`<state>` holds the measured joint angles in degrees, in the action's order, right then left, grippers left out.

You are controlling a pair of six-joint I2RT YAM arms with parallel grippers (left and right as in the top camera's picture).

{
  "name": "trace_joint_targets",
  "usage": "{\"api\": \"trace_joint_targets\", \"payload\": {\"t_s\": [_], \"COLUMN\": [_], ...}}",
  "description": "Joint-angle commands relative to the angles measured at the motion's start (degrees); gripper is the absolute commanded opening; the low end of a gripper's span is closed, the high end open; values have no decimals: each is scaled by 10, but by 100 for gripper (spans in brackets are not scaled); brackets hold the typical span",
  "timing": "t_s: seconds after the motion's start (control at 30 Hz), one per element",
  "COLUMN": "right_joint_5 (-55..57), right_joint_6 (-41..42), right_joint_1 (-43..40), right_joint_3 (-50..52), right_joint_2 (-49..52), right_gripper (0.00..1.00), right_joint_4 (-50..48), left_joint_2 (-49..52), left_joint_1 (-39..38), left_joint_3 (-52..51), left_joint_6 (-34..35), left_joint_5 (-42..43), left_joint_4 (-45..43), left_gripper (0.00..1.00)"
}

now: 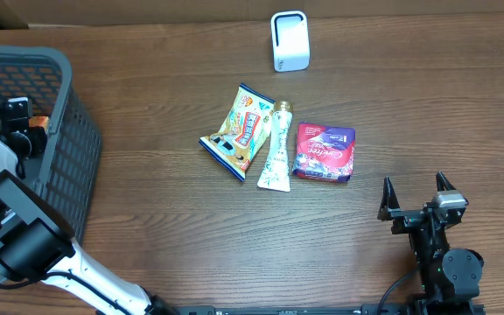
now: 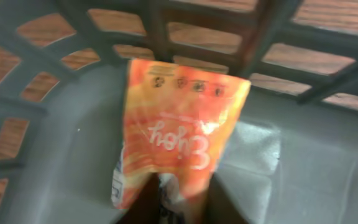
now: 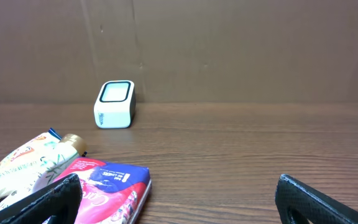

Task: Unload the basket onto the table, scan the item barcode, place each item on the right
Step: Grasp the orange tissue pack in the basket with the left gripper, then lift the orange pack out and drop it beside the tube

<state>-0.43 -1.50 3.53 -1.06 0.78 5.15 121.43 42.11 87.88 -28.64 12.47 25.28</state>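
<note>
The left tool (image 1: 35, 129) is reached down into the basket (image 1: 77, 157). It is shut tight. The orange bag (image 2: 179, 130) seems to be pinched by its lower edge, most likely so that it can be lifted out. The bag is held close to the grey wall inside the basket, and its writing is seen upside down in the wrist view. No barcode can be made out for sure.

The scanner (image 1: 290, 41) is stood at the far side of the table (image 1: 164, 227), well apart from the basket. Its window is tilted up toward the arms, so things can be shown to it.

The right tool (image 1: 414, 188) is spread wide with nothing in it. It is held well above the table, off to the right, out of the way.

A snack bag (image 1: 240, 131), a tube (image 1: 276, 147) and a purple pack (image 1: 325, 151) are laid side by side in the middle.
</note>
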Motion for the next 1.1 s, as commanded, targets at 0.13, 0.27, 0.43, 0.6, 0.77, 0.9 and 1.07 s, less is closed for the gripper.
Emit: {"api": "trace_joint_targets", "payload": {"t_s": [0.13, 0.27, 0.43, 0.6, 0.77, 0.9, 1.07], "right_joint_5": [4, 4, 4, 4, 4, 4, 4], "right_joint_6": [-1, -1, -1, -1, -1, -1, -1], "right_joint_1": [5, 5, 5, 5, 5, 5, 5], "right_joint_3": [6, 6, 6, 6, 6, 6, 6], "right_joint_2": [-6, -6, -6, -6, -6, -6, -6], "right_gripper": [100, 100, 100, 100, 100, 100, 100], "right_joint_4": [-4, -4, -4, -4, -4, -4, -4], "left_joint_2": [12, -7, -74, -165, -252, -319, -389], "left_joint_1": [2, 2, 3, 3, 3, 2, 2], "left_joint_3": [-9, -2, 11, 12, 12, 12, 12], "left_joint_6": [5, 60, 155, 160, 160, 161, 246], "left_joint_5": [-9, -5, -4, -4, -4, 14, 50], "left_joint_4": [30, 34, 36, 42, 45, 45, 46], "left_gripper": [4, 4, 4, 4, 4, 4, 4]}}
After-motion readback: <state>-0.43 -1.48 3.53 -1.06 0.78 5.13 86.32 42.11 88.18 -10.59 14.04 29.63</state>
